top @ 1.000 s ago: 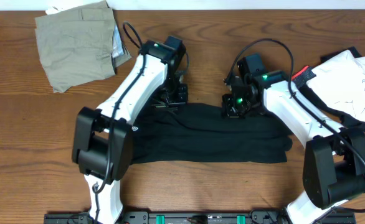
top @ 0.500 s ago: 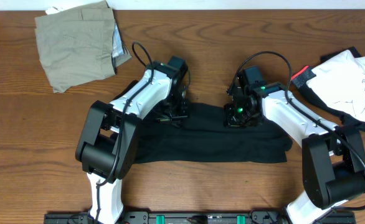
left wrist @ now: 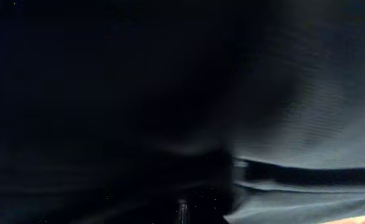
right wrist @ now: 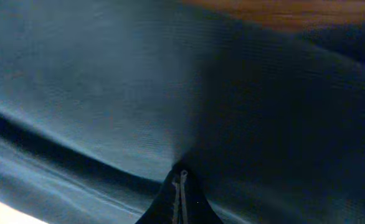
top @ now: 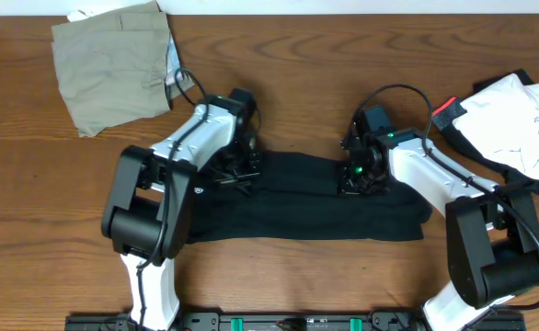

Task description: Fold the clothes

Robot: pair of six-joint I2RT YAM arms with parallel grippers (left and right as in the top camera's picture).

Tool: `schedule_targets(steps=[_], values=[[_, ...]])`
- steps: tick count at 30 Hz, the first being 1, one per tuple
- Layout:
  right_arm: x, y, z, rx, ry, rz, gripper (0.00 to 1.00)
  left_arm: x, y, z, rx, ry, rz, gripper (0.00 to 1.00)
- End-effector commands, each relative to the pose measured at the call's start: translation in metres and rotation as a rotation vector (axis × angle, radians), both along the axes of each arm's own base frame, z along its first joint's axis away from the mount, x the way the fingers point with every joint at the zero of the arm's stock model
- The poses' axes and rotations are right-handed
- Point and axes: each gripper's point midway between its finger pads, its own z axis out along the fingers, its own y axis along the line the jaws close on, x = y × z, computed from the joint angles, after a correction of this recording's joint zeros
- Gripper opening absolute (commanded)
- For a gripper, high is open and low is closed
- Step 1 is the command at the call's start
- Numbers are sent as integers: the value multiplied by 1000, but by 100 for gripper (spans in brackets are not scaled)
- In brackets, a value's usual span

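1. Black T-shirt (top: 297, 213): the task item in hand. It lies as a long, narrow band across the middle of the surface (top: 40, 211), between the two arms. Its right end is uneven.
2. Left pincer (top: 239, 173): set at the crease midway across the shirt's band, left of centre, jaws closed. Its wrist view is filled with dark cloth pressed near the lens, so the pinch itself cannot be seen. By position, it is judged to be gripping the shirt's crease.
3. Right pincer (top: 358, 177): set at the same crease, right of centre. In its wrist view the fingertips (right wrist: 176, 193) are shut together, with a crease of cloth running away from them, so it is gripping the shirt.
4. Khaki-olive folded piece (top: 113, 64): in the far left corner, well apart from the shirt and untouched.
5. White printed top (top: 513, 124): at the right edge, lying over a black garment with red-white trim (top: 444, 108). Neither is folded.
6. Step in hand (judgement): a lengthwise fold of the shirt, with the crease held at two points for laying toward the near edge.
7. Next move calls for (judgement):
   - both pincers travel together at equal height;
   - the cloth between them is kept taut;
   - the cloth is set down square on the layer below;
   - the pincers release only once the cloth lies flat.
   A crosswise fold would then remain.
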Motion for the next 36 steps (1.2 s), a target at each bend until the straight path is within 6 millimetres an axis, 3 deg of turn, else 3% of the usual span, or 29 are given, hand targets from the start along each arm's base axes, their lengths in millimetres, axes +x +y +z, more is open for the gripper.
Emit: schedule_targets(steps=[1, 20, 29, 36], values=[[3, -14, 1, -26, -2, -55, 2, 1, 21, -4, 30, 30, 52, 6], [2, -83, -5, -152, 59, -217, 9, 12, 98, -2, 46, 69, 249, 6], [3, -99, -5, -156, 68, -267, 11, 13, 125, -1, 40, 79, 321, 6], [0, -124, -7, -232, 77, -310, 18, 14, 139, -1, 36, 78, 361, 6]])
